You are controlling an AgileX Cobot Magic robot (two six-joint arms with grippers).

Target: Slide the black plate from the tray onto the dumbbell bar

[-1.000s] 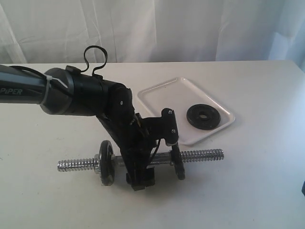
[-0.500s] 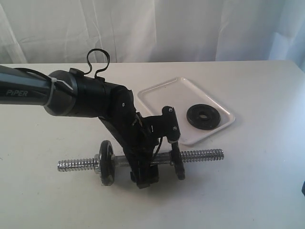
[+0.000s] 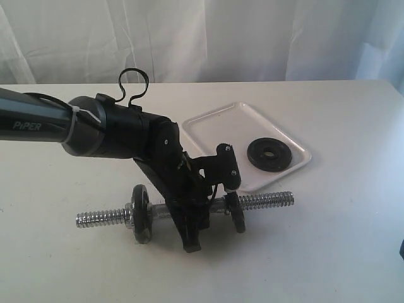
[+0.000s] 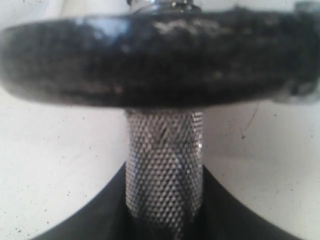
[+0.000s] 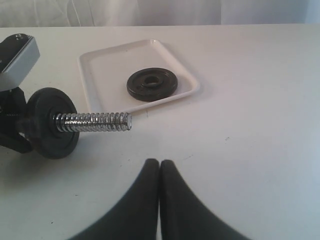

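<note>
lying flat in the white rectangular plastic tray (image 3: 211, 123), the small round black iron plate (image 3: 269, 153) sits apart from the chrome threaded dumbbell bar (image 3: 265, 201), whose middle the left gripper (image 3: 189, 214) straddles.

left wrist: its black fingers (image 4: 85, 225) clamp the dumbbell bar (image 4: 164, 165) at the knurled middle.

right wrist: the right gripper (image 5: 159, 170) has its jaws pressed together, empty, and the black iron plate (image 5: 151, 84) rests in the tray (image 5: 100, 75).

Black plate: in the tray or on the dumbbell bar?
In the tray. The black plate lies flat in it, apart from the dumbbell bar, whose tray-side threaded end already carries another plate.
</note>
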